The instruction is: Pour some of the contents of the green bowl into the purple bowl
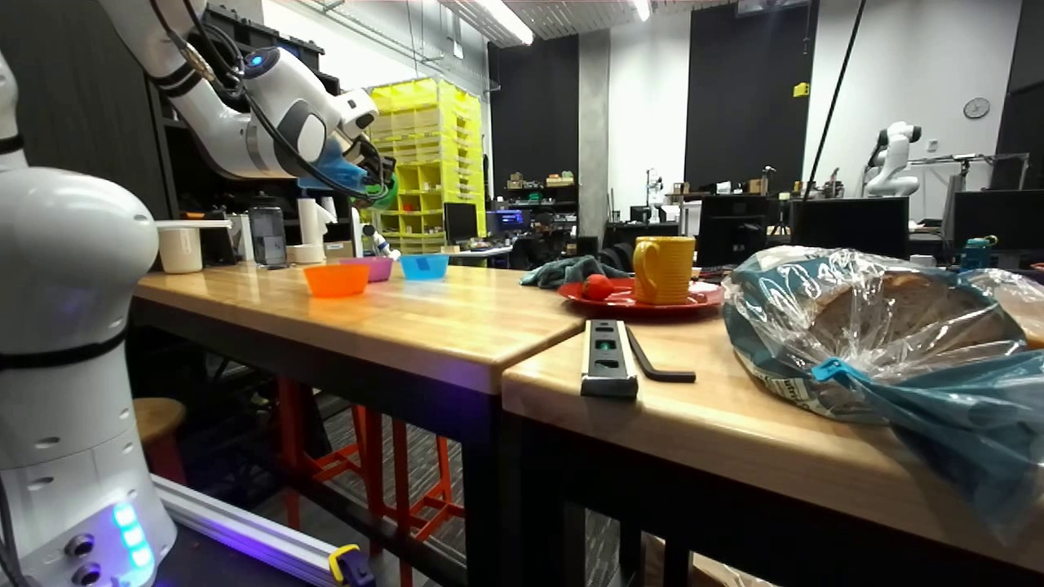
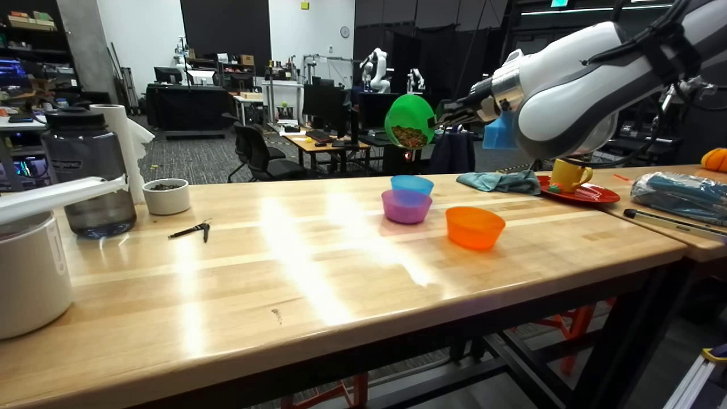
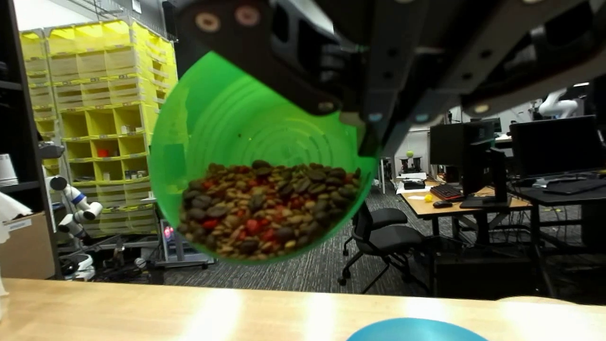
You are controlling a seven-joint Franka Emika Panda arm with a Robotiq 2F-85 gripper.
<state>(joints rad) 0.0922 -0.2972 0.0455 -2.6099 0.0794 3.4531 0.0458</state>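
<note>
Wrist view, end effector (image 3: 378, 136) pinched tight, green bowl (image 3: 265, 130) gripped at its rim, tilted beside the jaws

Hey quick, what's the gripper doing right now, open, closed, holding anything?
Gripper: closed, holding the green bowl by its rim, the bowl tipped with contents inside.

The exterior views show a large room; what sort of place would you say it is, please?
Most likely a robotics lab: other robot arms in the background, desks with monitors, and a tall yellow storage rack.
</note>
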